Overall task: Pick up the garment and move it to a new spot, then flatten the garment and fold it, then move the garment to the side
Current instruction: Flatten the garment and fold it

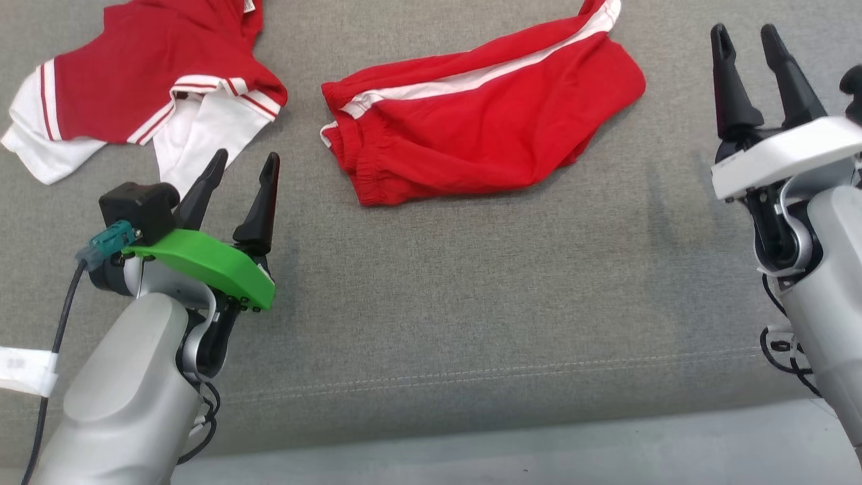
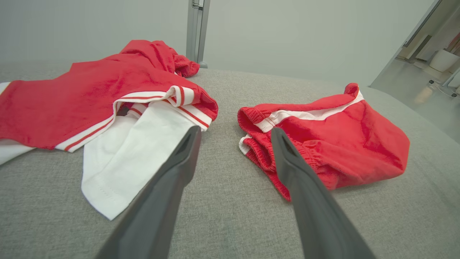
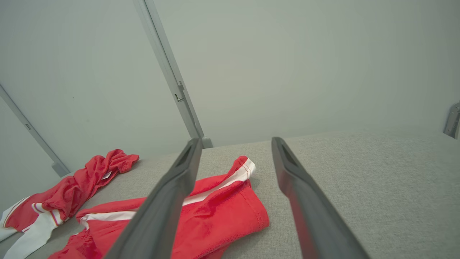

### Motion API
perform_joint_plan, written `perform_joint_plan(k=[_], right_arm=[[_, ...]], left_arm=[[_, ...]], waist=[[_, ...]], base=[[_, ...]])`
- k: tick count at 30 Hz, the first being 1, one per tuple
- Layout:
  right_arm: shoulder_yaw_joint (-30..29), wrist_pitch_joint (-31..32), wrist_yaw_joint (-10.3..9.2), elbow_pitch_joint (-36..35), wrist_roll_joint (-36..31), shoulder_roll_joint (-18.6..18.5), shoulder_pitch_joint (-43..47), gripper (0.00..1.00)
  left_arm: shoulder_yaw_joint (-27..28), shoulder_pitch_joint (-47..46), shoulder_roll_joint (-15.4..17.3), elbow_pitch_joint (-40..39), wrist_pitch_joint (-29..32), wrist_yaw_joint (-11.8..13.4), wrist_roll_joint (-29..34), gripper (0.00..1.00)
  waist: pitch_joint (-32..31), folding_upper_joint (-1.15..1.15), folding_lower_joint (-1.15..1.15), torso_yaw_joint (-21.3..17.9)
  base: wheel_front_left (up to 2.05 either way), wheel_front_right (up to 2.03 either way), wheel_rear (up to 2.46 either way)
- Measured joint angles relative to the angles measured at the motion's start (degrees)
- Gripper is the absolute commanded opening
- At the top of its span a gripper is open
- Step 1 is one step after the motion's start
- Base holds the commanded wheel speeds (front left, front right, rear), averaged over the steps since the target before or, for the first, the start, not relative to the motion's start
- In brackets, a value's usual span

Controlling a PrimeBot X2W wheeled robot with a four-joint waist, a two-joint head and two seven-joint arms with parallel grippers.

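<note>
You have bright, even light, with soft shadows on the grey surface (image 1: 471,303). Your wrist views bow at the edges, and the near fingers (image 2: 158,208) blur.

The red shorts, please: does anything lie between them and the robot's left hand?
Nothing visible does. Only bare grey fabric surface separates the open left hand from the red shorts; the red-and-white shirt lies off to the hand's other side.
</note>
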Motion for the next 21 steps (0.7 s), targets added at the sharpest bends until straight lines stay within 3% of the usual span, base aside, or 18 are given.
perform_joint_plan(k=[6,13,21], right_arm=[[-2.8,0.0,-0.82,-4.7,-2.7,0.6,5.7,1.00],[-8.6,0.0,-4.48,-11.3,-9.0,-0.3,9.9,1.00],[-11.5,0.0,-5.15,-14.3,-11.1,0.7,16.0,1.00]], left_arm=[[1.7,4.0,-0.4,-2.5,-0.2,1.8,0.4,1.00],[3.0,5.7,-1.4,-7.8,-0.2,2.4,2.9,1.00],[6.4,9.2,-2.0,-12.7,-0.2,4.2,5.6,1.00]], waist=[[-4.2,0.00,0.00,-1.5],[-6.2,0.00,0.00,-3.2],[-5.4,0.00,0.00,-2.4]], base=[[0.00,0.00,0.00],[0.00,0.00,0.00],[0.00,0.00,0.00]])
